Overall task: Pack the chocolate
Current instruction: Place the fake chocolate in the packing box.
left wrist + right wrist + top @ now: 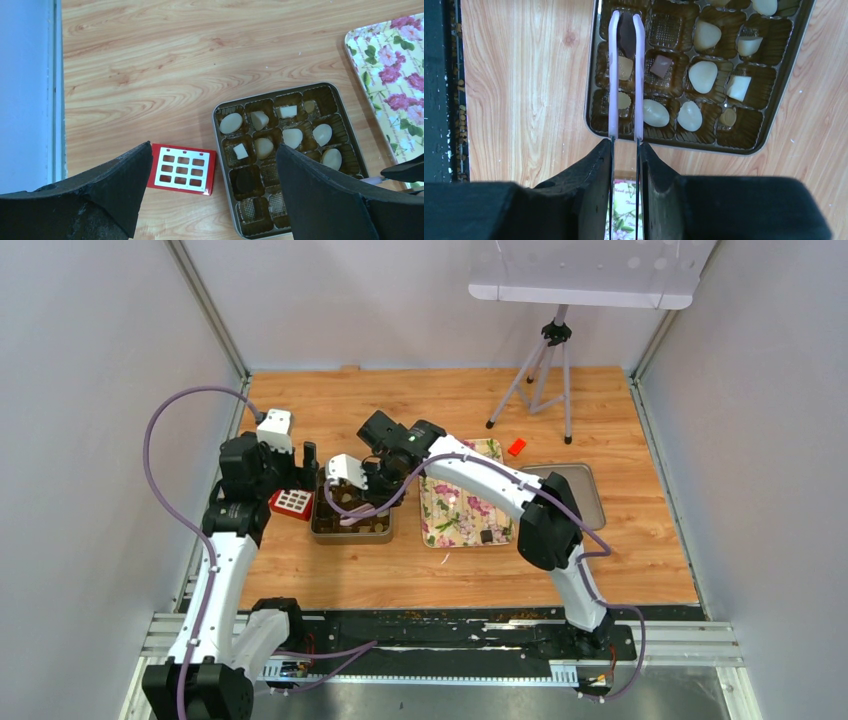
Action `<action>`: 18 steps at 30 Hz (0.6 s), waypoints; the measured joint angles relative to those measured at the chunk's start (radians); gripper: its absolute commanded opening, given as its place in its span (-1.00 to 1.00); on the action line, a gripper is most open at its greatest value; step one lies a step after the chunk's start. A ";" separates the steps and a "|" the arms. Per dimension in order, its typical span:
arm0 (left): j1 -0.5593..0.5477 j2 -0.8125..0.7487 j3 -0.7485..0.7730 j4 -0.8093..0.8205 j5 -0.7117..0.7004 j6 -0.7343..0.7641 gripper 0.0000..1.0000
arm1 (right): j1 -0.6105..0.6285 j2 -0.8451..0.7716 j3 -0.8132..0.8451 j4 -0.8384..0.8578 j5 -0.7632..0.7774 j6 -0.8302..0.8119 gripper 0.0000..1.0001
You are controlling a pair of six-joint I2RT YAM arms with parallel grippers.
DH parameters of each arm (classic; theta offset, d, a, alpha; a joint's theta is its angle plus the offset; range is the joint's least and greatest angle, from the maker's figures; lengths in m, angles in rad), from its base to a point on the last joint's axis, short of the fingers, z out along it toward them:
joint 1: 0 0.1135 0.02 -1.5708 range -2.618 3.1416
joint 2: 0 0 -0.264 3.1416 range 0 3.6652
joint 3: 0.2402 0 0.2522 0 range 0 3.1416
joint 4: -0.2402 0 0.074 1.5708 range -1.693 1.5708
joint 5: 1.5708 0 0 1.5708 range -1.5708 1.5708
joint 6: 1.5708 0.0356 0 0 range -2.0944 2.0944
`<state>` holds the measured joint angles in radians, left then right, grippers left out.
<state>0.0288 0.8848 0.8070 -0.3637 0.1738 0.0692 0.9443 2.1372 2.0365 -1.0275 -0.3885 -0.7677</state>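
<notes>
Two arms meet over the chocolate tin (350, 536) in the overhead view. The left gripper (300, 475) hangs just left of the tin, above a red box (292, 503). The right gripper (358, 480) reaches in over the tin from the right, across a floral tray (462, 510) lying right of the tin. One dark piece (487, 536) sits on that tray.

From the left wrist, the left gripper (214, 149) is spread wide with nothing between its fingers (115, 185). Below it, the red box (182, 169) lies just left of the tin (216, 122). Most of the chocolates (264, 148) in the tin's cups are cream-white, and one cup holds a dark one (245, 180).

From the right wrist, the right gripper (625, 145) is clamped narrow on a pair of pink tongs (639, 75) that stretch out over the tin (684, 145). A dark chocolate piece (626, 32) sits between the tong tips over a cup. I cannot tell whether it is lifted or resting. Cream and tan chocolates (702, 76) fill cups right of the tongs.
</notes>
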 measured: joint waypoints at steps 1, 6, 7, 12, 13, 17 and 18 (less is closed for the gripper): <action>0.000 -0.003 0.000 0.000 0.000 0.000 1.00 | 0.003 0.006 0.006 0.002 0.000 0.003 -0.50; 0.000 -0.012 0.000 0.000 0.001 0.000 1.00 | 0.013 0.031 0.028 0.014 0.001 0.019 -0.27; 0.000 -0.013 0.000 0.000 0.001 0.000 1.00 | 0.014 0.033 0.031 0.016 0.002 0.023 -0.24; 0.002 -0.014 -0.002 0.001 0.006 0.000 1.00 | 0.016 0.034 0.032 0.025 0.010 0.036 -0.29; 0.002 -0.014 -0.002 0.001 0.008 0.000 1.00 | 0.016 0.034 0.032 0.026 0.013 0.037 -0.31; 0.005 -0.014 -0.002 0.002 0.010 -0.001 1.00 | 0.016 0.032 0.032 0.032 0.026 0.041 -0.39; 0.005 -0.014 -0.002 0.002 0.012 -0.001 1.00 | 0.016 0.026 0.028 0.035 0.034 0.041 -0.42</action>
<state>0.0338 0.8707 0.8047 -0.3622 0.1856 0.0685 0.9607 2.1632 2.0647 -0.9924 -0.3550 -0.7265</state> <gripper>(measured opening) 0.999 0.324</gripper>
